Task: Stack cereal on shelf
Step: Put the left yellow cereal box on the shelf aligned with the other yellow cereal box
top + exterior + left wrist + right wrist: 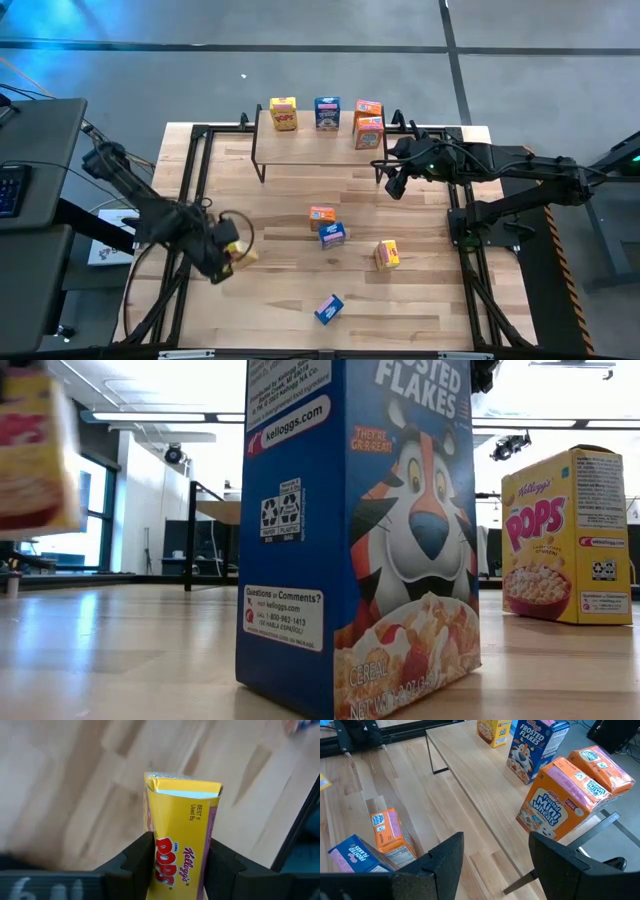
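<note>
Nearest the camera, in the left wrist view, a yellow Corn Pops box [182, 835] stands clamped between the two dark fingers [137, 862] of the left gripper [232, 255], its sealed top flap pointing away from the wrist. The grip falls across the box's broad faces, which looks like a sensible hold for carrying it upright and setting it down on its base. From above, this gripper sits near the worktop's [280, 310] left edge, well apart from the shelf [310, 145] at the far side, so the carry is not yet made.

The right gripper [395, 183] hangs just beside the shelf's right end with its fingers parted and nothing between them. Its wrist view looks along the plank past two orange Mini-Wheats boxes [560, 802], one upright and the other right behind it, then a blue Frosted Flakes box [535, 747] and a yellow box [490, 730] farther along. Those four stand in a row along the plank, leaving its near edge bare.

On the worktop, between the arms, an orange box [321, 215] and a blue box [333, 234] lie touching, a yellow box [387, 254] stands to their right, and a second blue box [328, 309] sits alone near the front edge. In the low view this upright blue box fills the frame, with the yellow Corn Pops box [565, 540] standing behind it.

By my count four boxes are shelved, one is in hand, and the rest wait; the task seems under halfway done.
</note>
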